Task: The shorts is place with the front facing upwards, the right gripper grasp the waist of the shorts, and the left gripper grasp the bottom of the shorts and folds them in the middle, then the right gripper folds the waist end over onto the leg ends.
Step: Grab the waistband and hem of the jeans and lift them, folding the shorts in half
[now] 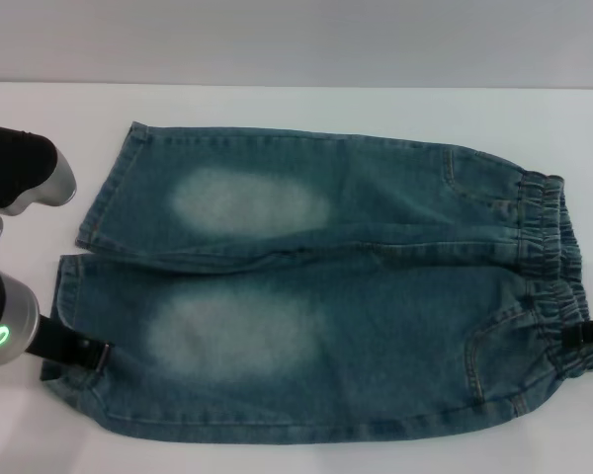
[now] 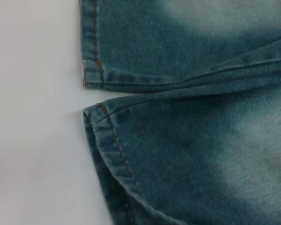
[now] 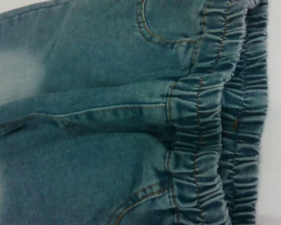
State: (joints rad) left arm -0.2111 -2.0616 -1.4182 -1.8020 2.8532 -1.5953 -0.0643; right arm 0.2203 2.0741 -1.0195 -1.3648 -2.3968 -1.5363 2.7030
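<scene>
**Shorts flat on the table, a gripper at each end**

Shorts (image 1: 326, 286) lie spread across the white table (image 1: 296, 109), front up, with the gathered waist (image 1: 549, 286) toward the right edge and the leg ends (image 1: 79, 286) toward the left edge. Both legs show their pale faded ovals, one leg nearer the far edge, the other nearer the front edge.

Over on the left, the left gripper (image 1: 79, 348) sits right at the hem of the near leg, its black fingers touching the denim at the table's left side, green ring glowing on the arm behind it. Whether those jaws are clamped or just resting there, I cannot tell. The left wrist view looks straight onto the two stitched hems (image 2: 96, 93), lying just beside each other with a thin wedge of table between them.

On the right, the right gripper (image 1: 588, 334) shows only as black tips at the waistband of the near leg, by the right edge. Jaw state again cannot be told. The right wrist view is filled with the elastic gathers (image 3: 210, 131) and a pocket seam (image 3: 154, 35).
</scene>
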